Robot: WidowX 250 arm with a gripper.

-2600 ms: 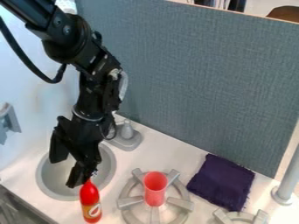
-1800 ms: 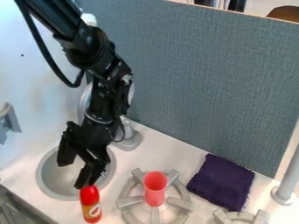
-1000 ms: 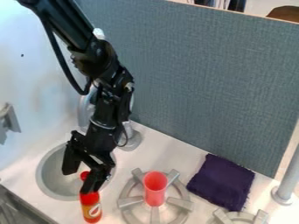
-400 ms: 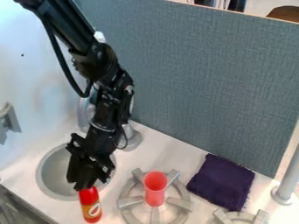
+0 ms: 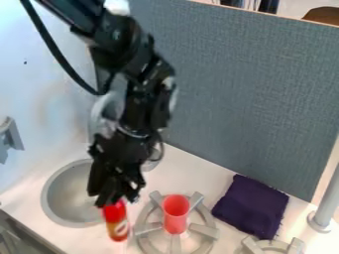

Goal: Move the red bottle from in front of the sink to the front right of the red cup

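And here I am, holding one red bottle (image 5: 117,229) in my one pincer (image 5: 114,199): my grip is closing around its upper end, open no wider than the bottle itself. The bottle is leaning a little, its base pointing towards the bottom of the view and slightly right, and its pale label is facing the camera. It's hanging or standing between one round grey sink (image 5: 63,196) and the first of two grey burners (image 5: 204,231); whether its base is touching the worktop (image 5: 192,171), I can't tell.

Counting across now! One sink is sitting at the left, sunk into the white worktop, with one grey tap (image 5: 96,116) arching up behind my arm. One pinkish-red cup (image 5: 175,216) is standing upright on that first burner, mouth up, just beside my bottle on the right. The second burner (image 5: 297,245) is peeking in at the bottom edge, and one dark purple cloth (image 5: 250,206) is lying rumpled just behind it. One grey pole (image 5: 325,201) is rising at the far right, one grey fitting (image 5: 9,136) is showing at the far left by the white wall (image 5: 49,99), and one blue-grey panel (image 5: 252,99) is standing along the back.
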